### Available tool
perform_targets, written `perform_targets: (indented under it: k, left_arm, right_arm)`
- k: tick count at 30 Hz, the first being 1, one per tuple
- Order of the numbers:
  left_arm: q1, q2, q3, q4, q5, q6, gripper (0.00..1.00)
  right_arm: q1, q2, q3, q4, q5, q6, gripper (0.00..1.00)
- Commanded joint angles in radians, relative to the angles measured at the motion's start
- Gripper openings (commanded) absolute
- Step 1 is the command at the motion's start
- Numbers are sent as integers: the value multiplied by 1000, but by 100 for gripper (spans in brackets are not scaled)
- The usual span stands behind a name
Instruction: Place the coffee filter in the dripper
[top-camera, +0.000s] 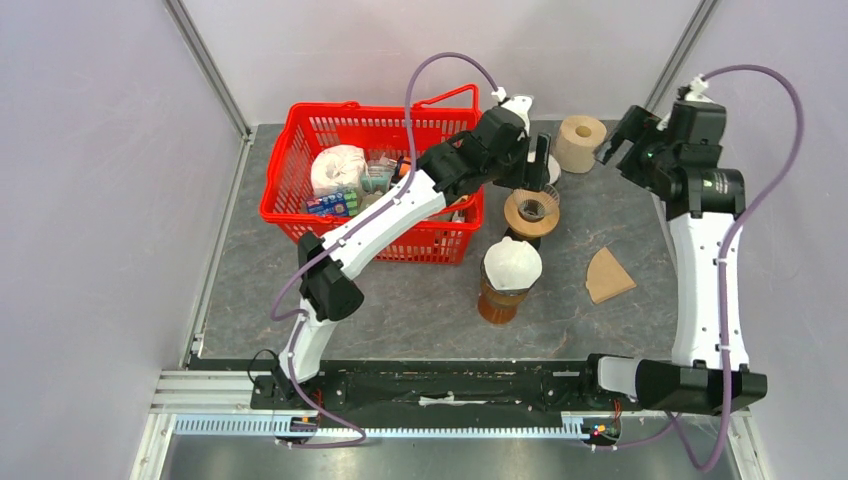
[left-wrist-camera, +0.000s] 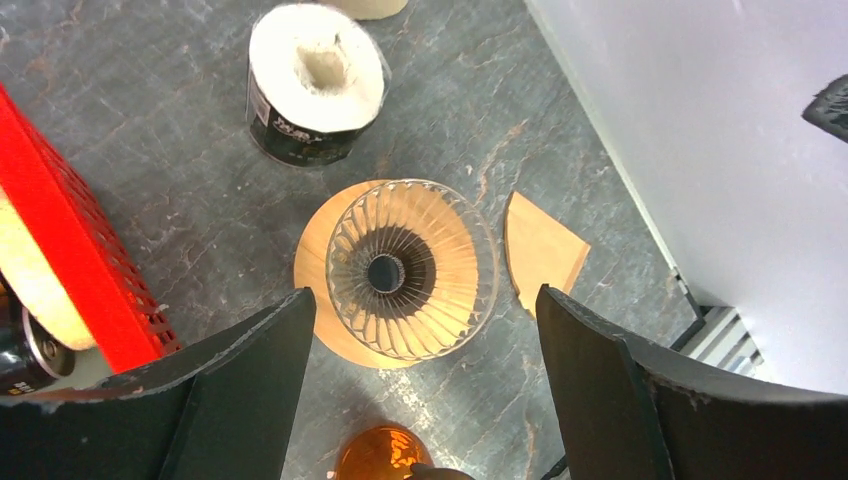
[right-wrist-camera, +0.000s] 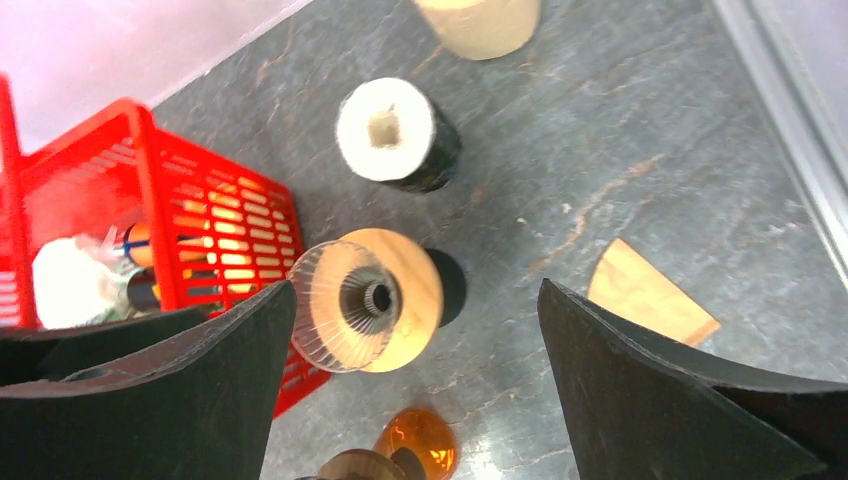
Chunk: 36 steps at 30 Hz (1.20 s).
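Observation:
The dripper (top-camera: 531, 211) is a ribbed clear glass cone on a round wooden ring, standing mid-table right of the basket. It shows in the left wrist view (left-wrist-camera: 410, 268) and in the right wrist view (right-wrist-camera: 365, 300). The coffee filter (top-camera: 608, 275) is a brown paper wedge lying flat on the table right of the dripper, seen in both wrist views (left-wrist-camera: 541, 250) (right-wrist-camera: 650, 296). My left gripper (top-camera: 540, 165) is open and empty, high above the dripper (left-wrist-camera: 422, 300). My right gripper (top-camera: 617, 140) is open and empty, raised at the back right (right-wrist-camera: 415, 288).
A red basket (top-camera: 290, 170) with groceries stands at the back left. An amber glass vessel (top-camera: 500, 300) with a white top stands in front of the dripper. A brown paper roll (top-camera: 580, 143) and a white roll in a black wrapper (left-wrist-camera: 315, 80) stand behind it.

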Motion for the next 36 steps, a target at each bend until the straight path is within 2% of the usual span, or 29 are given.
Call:
perform_targets:
  k: [1, 5, 11, 14, 18, 21, 25, 29, 32, 36]
  left_arm:
    - [10, -78, 34, 7, 74, 57, 88]
    - [10, -93, 35, 42, 171, 60, 89]
    - [10, -110, 63, 92, 345, 72, 89]
    - [10, -129, 65, 92, 356, 79, 90]
    - [10, -204, -12, 81, 328, 100, 90]
    - [10, -360, -232, 119, 233, 110, 90]
    - [10, -693, -705, 307, 59, 96, 91]
    - [10, -1048, -1147, 493, -29, 64, 91]
    - [9, -1256, -1329, 466, -125, 24, 91]
    - [10, -1442, -1485, 396, -259, -48, 91]
  right_arm:
    - [-85, -56, -44, 24, -18, 9, 97]
    - [-145, -68, -89, 0, -37, -6, 97]
    - [-214, -100, -181, -22, 17, 29, 97]
    - [-230, -125, -248, -40, 159, 64, 97]
    - [-256, -118, -387, -28, 187, 66, 97]
    - [-283, -93, -518, 18, 227, 90, 97]
    - [-309, -8, -615, 71, 246, 114, 97]
    - [-312, 73, -655, 129, 233, 126, 97]
    - [-311, 108, -679, 158, 252, 125, 97]
    - [-311, 151, -701, 211, 188, 118, 97]
